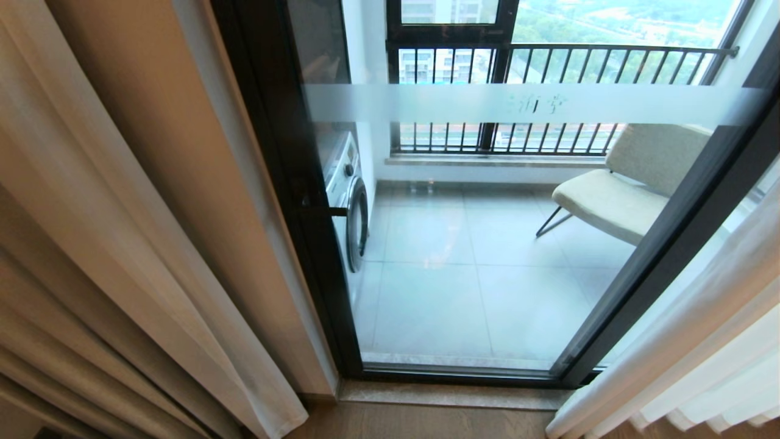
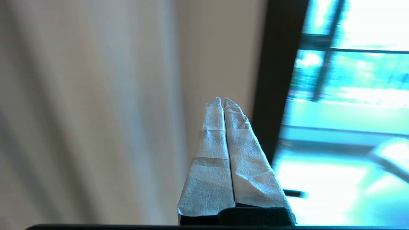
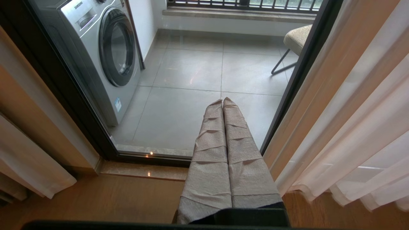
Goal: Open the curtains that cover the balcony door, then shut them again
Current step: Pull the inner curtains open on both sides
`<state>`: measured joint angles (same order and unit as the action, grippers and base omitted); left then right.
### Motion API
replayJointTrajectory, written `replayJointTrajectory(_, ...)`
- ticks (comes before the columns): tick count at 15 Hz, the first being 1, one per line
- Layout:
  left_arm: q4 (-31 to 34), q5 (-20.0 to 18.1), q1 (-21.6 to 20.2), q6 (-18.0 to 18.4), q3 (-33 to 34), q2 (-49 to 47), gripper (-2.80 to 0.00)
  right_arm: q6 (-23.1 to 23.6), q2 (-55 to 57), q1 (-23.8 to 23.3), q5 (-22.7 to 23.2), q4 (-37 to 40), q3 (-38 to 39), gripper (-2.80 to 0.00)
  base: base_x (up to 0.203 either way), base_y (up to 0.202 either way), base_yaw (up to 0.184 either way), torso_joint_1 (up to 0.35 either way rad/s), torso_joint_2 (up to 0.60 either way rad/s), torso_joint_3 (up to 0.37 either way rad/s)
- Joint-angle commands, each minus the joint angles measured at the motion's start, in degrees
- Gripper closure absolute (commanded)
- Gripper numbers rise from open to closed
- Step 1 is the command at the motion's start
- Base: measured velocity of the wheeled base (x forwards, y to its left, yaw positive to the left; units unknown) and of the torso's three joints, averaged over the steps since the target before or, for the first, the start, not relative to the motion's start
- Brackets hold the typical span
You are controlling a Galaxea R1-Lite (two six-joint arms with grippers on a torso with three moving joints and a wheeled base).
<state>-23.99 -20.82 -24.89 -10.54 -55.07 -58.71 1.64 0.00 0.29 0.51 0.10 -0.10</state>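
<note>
curtains (image 1: 122, 201) parted | balcony door (image 1: 463, 201) exposed | left gripper (image 2: 223, 102) pinched empty, my view blurred | right gripper (image 3: 222, 101) pinched empty

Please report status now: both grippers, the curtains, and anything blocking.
Left gripper shut, empty, beside left curtain panel. Right gripper shut, empty, facing the balcony door. Curtains drawn to both sides, glass uncovered. Nothing in the way.
</note>
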Motion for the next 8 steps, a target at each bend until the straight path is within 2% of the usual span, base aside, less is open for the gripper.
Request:
replayJointTrajectory(1, 2.02, 3.07, 14.34, 0.26, -0.44, -1.19, 0.0, 0.03, 0.0, 0.0, 0.02, 0.02, 0.01, 0.0, 0.0, 0.0, 0.0, 0.0, 0.0, 0.0)
replayJointTrajectory(3, 9.31, 10.86, 22.72, 3.35, -1.28, -0.67, 0.0, 0.03, 0.0, -0.02, 0.02, 0.01, 0.01, 0.0, 0.0, 0.0, 0.0, 0.0, 0.0, 0.0)
replayJointTrajectory(4, 11.49, 12.94, 23.74, 4.87, -1.27, 0.02, 0.0, 0.03, 0.0, 0.02, 0.02, 0.02, 0.01, 0.0, 0.0, 0.0, 0.0, 0.0, 0.0, 0.0)
replayJointTrajectory(6, 12.71, 14.1, 23.4, 5.92, 1.74, 1.74, 0.0, 0.03, 0.0, 0.0, 0.02, 0.04, 0.01, 0.0, 0.0, 0.0, 0.0, 0.0, 0.0, 0.0)
replayJointTrajectory(8, 12.66, 14.17, 23.38, 6.07, 9.36, 5.72, 0.0, 0.03, 0.0, -0.03, 0.02, 0.08, 0.01, 0.0, 0.0, 0.0, 0.0, 0.0, 0.0, 0.0)
